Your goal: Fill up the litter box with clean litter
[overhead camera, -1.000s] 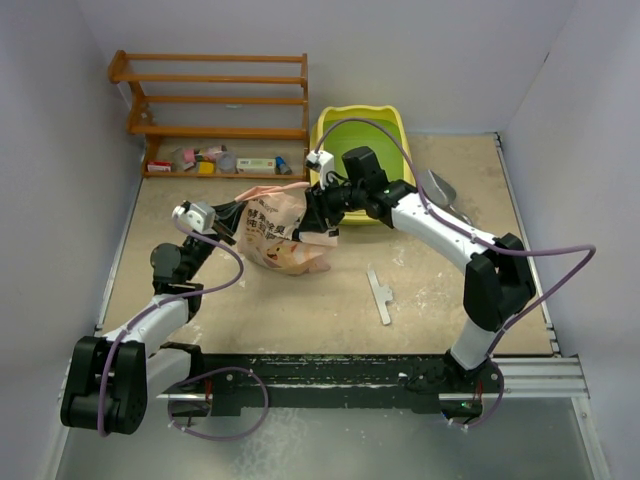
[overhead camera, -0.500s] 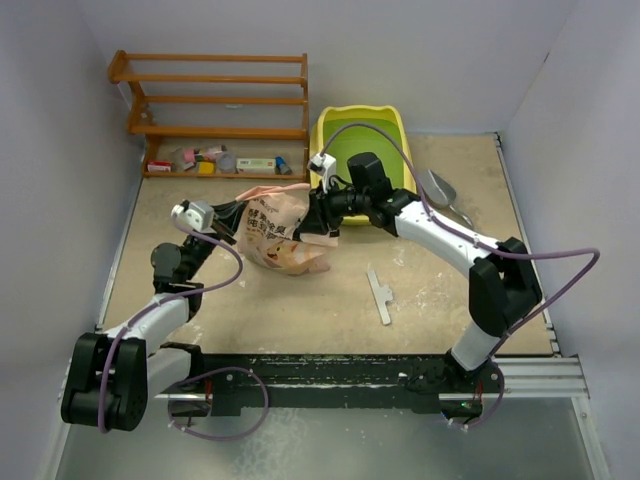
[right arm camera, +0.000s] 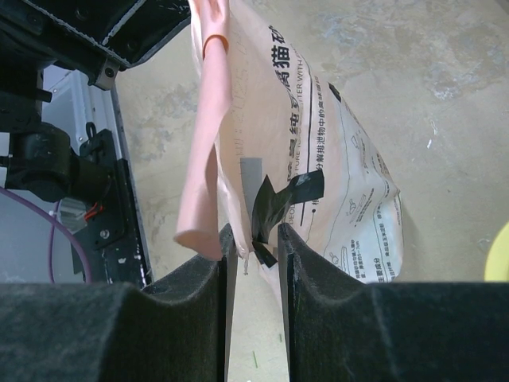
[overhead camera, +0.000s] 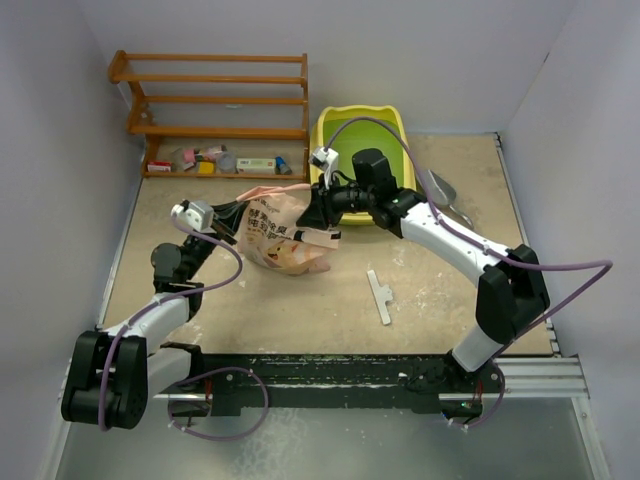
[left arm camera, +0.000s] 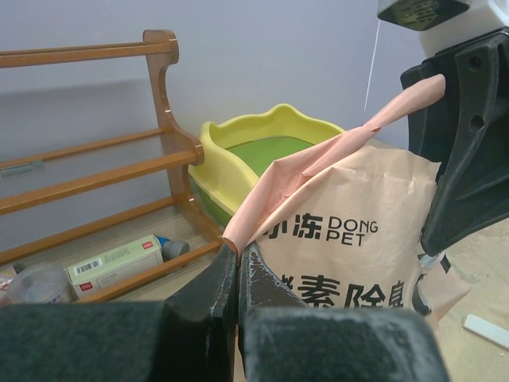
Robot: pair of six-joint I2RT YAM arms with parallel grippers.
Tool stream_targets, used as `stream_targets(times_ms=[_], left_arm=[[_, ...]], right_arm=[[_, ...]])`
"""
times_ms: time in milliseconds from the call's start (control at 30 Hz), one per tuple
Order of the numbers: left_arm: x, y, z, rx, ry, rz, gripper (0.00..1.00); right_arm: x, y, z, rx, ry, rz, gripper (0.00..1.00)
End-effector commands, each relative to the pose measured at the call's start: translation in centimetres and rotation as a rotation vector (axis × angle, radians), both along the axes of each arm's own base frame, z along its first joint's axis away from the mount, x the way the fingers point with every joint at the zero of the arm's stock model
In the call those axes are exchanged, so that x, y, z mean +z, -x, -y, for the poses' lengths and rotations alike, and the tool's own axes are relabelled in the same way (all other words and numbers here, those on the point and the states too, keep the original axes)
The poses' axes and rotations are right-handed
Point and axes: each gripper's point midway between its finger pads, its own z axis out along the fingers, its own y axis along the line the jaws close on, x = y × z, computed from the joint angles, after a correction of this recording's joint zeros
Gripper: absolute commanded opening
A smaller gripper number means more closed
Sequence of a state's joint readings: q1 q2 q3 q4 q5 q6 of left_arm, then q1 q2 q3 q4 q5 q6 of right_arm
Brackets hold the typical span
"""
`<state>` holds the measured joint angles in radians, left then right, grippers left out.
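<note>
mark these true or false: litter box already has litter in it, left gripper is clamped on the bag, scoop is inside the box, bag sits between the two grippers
1. The litter box has litter in it: false. Its green basin looks bare.
2. The left gripper is shut on the top edge of the bag: true.
3. The scoop is inside the litter box: false. It lies on the table, to the right of the box.
4. The bag sits between the left gripper and the right gripper: true.
</note>
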<state>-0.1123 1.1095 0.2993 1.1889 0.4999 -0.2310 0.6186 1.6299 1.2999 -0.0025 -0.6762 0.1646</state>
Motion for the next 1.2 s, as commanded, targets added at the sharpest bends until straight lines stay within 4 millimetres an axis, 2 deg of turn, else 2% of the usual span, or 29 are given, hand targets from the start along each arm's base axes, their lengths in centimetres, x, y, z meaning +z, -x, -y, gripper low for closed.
stream_targets(times_ms=[0,267,333,433,467,700,900,1000,1167], left_arm=[[5.3,1.4,1.0,-0.069,0.033,0.176,0.00],[5.4,1.4,0.9,-0.066,0.041,0.174,0.00],[5.4,1.3,0.6,-0.048,0.048,0.173,0.00],[5.4,1.1,0.2,-0.022,0.056,0.168,0.00],[5.4,1.1,0.2,-0.022,0.056,0.164,0.00],[5.3,1.1,0.7,-0.053,0.057,0.155,0.00],[5.7,1.4,1.0,-0.073,0.055,0.165,0.00],[6.0,1.9,1.4,-0.109,0.060,0.174,0.08],[6.6,3.1,2.4,-0.190,0.057,0.204,0.31]], right_arm=[[1.2,0.1,-0.3,0.016,-0.019,0.046,0.29],[-0.3,-0.3,-0.1,0.009,0.018,0.051,0.27],[-0.5,-0.3,-0.2,0.012,0.016,0.050,0.19],[-0.6,-0.6,-0.3,0.002,0.013,0.056,0.02],[-0.5,-0.8,-0.3,-0.008,0.011,0.064,0.00],[1.0,-1.8,0.6,-0.077,0.071,0.149,0.00],[2.8,-3.8,2.1,-0.237,0.185,0.322,0.00],[3.7,-4.6,2.7,-0.302,0.232,0.413,0.00],[5.9,-5.5,3.3,-0.394,0.268,0.549,0.00]])
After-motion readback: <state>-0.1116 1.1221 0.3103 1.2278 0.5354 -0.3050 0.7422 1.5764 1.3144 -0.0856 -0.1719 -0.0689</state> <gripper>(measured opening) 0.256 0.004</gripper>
